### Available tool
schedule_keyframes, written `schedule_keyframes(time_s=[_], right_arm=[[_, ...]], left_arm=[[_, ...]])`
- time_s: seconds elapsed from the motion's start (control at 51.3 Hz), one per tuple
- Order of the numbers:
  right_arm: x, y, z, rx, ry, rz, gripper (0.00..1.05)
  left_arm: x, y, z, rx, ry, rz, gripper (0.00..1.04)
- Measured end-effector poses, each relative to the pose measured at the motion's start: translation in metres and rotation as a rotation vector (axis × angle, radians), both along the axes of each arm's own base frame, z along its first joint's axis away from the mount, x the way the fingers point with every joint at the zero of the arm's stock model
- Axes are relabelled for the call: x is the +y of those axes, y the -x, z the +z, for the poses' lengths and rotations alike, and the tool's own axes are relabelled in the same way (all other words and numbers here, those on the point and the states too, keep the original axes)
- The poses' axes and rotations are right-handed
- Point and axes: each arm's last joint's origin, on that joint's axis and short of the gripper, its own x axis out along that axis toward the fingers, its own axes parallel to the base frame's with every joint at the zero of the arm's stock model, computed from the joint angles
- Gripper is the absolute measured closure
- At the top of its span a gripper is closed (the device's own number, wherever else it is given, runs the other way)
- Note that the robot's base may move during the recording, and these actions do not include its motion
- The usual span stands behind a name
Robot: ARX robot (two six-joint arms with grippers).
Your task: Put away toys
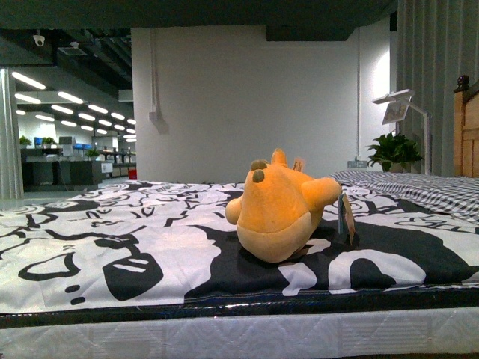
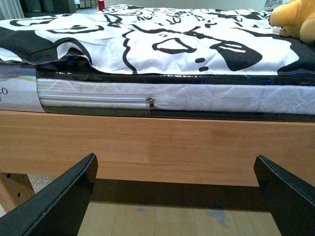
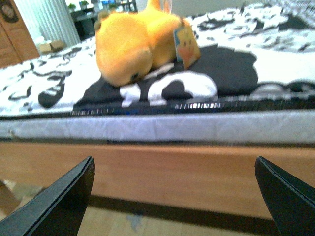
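Lying on bedspread [image 1: 112, 239], orange plush toy [image 1: 281, 213].

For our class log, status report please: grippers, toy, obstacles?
Left gripper open, empty. Right gripper open, empty. Plush toy on bedspread near edge, untouched. Nothing seen in the way.

Bare bedspread [image 1: 112, 239] all around plush [image 1: 281, 213].
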Motion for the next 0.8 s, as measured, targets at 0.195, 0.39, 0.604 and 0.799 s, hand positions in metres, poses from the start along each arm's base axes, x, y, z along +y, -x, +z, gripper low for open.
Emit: schedule_keyframes(time_s=[0.195,0.39,0.604,0.799], right_arm=[[0.027,-0.053,0.047,-0.025,0.002,0.034,0.06],[0.077,-0.109,0.103,-0.072,0.047,0.069,0.06],[0.140,-0.170,0.135,-0.046,0.134,0.030,0.06],[0.192,-0.206,0.125,-0.010,0.221,-0.003,0.06]], left_arm=[[0.000,0.000,0.000,0.000,0.000,0.000,0.06],[0.000,0.000,0.000,0.000,0.000,0.000,0.06],[0.000,0.000,0.000,0.000,0.000,0.000,0.06],[0.000,0.000,0.000,0.000,0.000,0.000,0.06]])
